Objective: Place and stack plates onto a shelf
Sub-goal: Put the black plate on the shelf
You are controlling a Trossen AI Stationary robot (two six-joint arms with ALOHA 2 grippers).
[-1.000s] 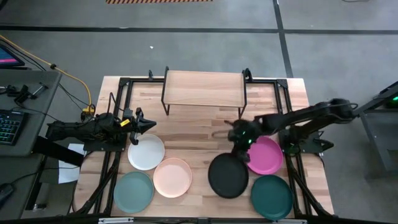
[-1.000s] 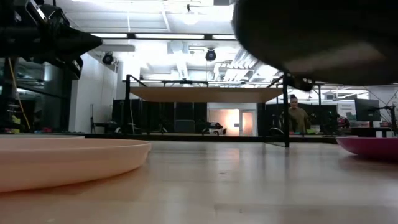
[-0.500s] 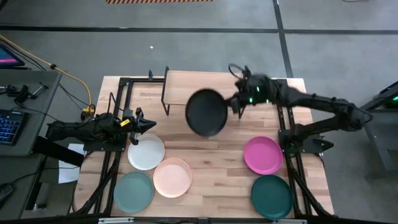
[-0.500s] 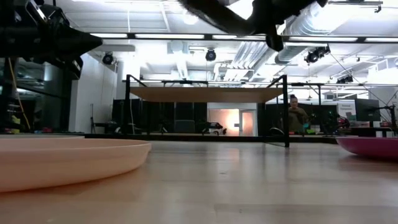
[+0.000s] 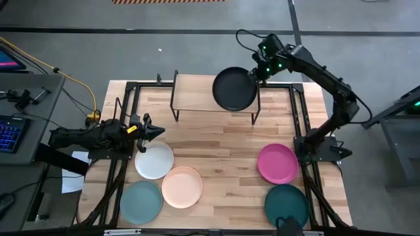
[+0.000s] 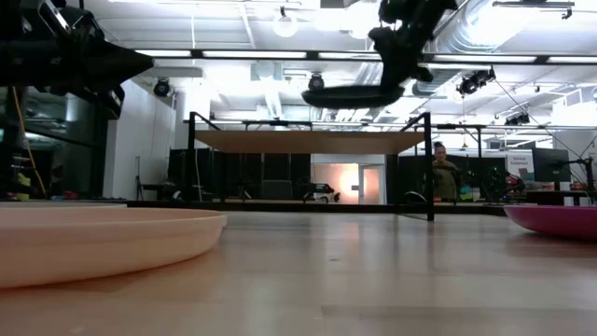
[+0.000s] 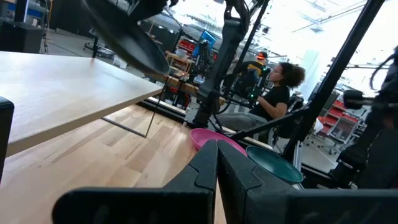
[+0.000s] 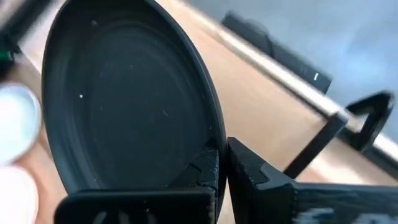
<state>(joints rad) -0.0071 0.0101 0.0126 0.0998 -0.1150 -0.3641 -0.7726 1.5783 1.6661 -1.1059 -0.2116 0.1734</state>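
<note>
The black plate (image 5: pixel 234 90) hangs in the air over the right part of the shelf (image 5: pixel 197 93), held by my right gripper (image 5: pixel 255 74), which is shut on it. In the low view the black plate (image 6: pixel 350 95) floats above the shelf board (image 6: pixel 308 140). The white plate (image 5: pixel 155 160), peach plate (image 5: pixel 182 187) and blue-green plate (image 5: pixel 140 201) lie flat at the table's left near side. The magenta plate (image 5: pixel 277 163) and teal plate (image 5: pixel 286 206) lie flat on the right. My left gripper (image 5: pixel 161 132) is shut, level, just beyond the white plate. My right gripper pinches the black plate's rim (image 8: pixel 213 144) at the plate's right far edge. One finger (image 8: pixel 202 171) lies on the inner face, the other (image 8: pixel 249 171) outside the rim. The fingers come from the table's right far side. The plate is lifted clear and nearly level above the shelf.
The shelf stands on thin black legs (image 5: pixel 256 115) at the table's far middle, with bare board left of the black plate. Black frame rails (image 5: pixel 125 105) run along both table sides. A person (image 6: pixel 446 175) sits beyond the far edge.
My right gripper has carried the black plate from beside the magenta plate at the table's right near side, up and toward the far edge, until it is over the shelf's right part. The plate has stayed in the hold, clear of the table. The left arm has kept still.
</note>
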